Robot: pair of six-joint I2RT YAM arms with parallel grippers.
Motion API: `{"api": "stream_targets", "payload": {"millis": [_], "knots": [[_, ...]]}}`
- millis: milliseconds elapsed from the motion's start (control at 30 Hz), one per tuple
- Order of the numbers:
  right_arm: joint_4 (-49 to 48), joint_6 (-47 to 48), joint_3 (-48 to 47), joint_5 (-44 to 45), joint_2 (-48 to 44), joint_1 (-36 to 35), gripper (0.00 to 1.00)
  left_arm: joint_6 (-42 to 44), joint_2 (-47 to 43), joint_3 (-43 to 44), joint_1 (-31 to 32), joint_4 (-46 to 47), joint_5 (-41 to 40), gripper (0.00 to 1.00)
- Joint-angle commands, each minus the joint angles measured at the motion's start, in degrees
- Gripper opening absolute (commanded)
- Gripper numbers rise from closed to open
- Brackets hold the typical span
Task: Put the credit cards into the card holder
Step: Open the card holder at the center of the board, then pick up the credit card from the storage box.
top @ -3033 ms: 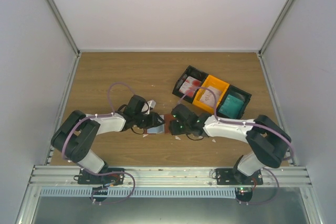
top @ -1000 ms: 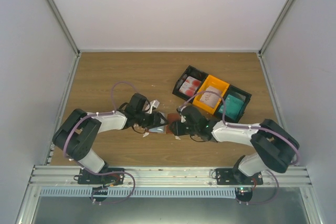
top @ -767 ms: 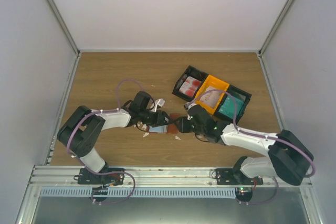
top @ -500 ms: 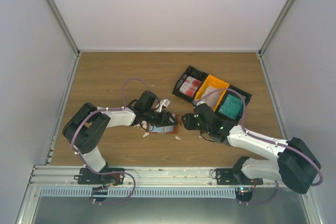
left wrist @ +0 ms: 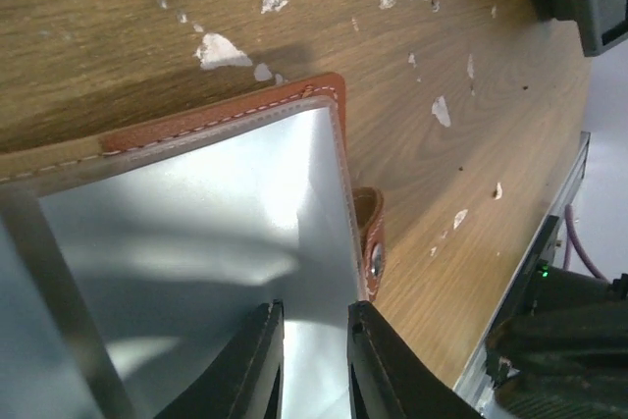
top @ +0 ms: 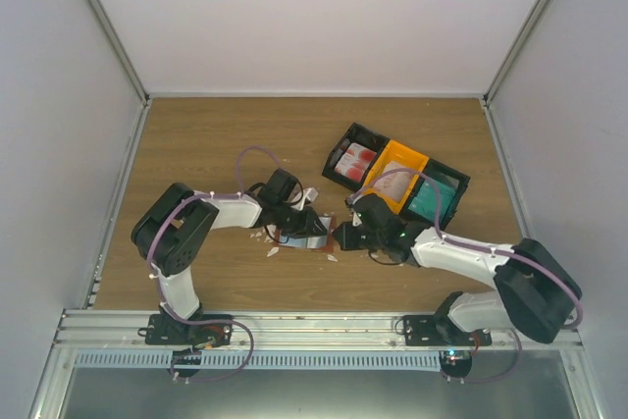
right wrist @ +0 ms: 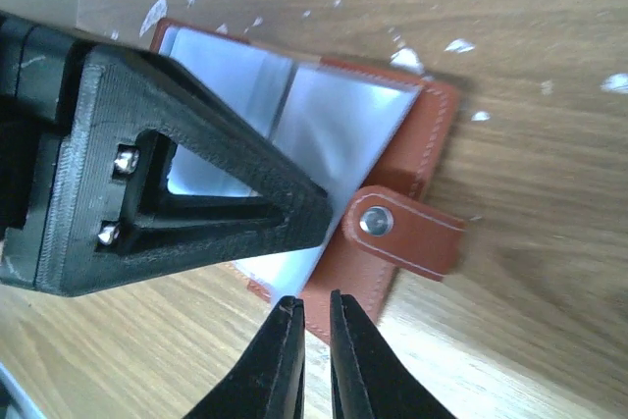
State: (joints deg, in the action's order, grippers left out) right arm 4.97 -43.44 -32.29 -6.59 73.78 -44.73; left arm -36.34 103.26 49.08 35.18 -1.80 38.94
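From the top, I see the card holder (top: pixel 302 239) lying open on the surface (top: pixel 196 144) at mid-frame, with the left tool (top: pixel 308 223) and right tool (top: pixel 343 237) both at it. At upper right, a black bin (top: pixel 339 147) holds a red-and-white card (top: pixel 353 158), an orange bin (top: pixel 412 151) a pale card (top: pixel 391 180), and another black bin (top: pixel 461 183) a teal card (top: pixel 432 197).

On the left wrist, the fingers stand narrowly apart over the clear pocket; I cannot tell if they pinch it.

On the right wrist, the fingers are nearly together at the holder's brown edge, but I cannot tell whether they grip it.
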Motion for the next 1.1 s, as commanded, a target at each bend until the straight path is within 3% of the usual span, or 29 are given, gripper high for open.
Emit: {"api": "stream_targets", "payload": {"millis": [0, 200, 700, 867, 1067], "knots": [[-4.7, 1.9, -2.2, -9.1, 4.1, 0.2, 0.08, 1.3, 1.3, 1.0, 0.3, -3.0, -2.1, 0.19], [-7.0, 1.9, -4.1, -13.3, 10.5, 0.2, 0.07, 1.8, 1.8, 1.6, 0.3, -3.6, -1.6, 0.09], [8.4, -4.3, -8.5, 1.9, 20.0, 0.2, 0.08, 3.8, -0.7, 4.2, 0.3, -6.5, -3.7, 0.1], [8.3, -3.0, -10.4, 1.8, 14.8, 0.2, 0.09, 5.1, -3.9, 4.1, 0.2, -8.2, -7.1, 0.12], [12.8, 3.0, -17.3, 2.6, 7.6, 1.1, 0.2, 6.2, -4.9, 4.0, 0.2, -8.3, -7.4, 0.16]]}}
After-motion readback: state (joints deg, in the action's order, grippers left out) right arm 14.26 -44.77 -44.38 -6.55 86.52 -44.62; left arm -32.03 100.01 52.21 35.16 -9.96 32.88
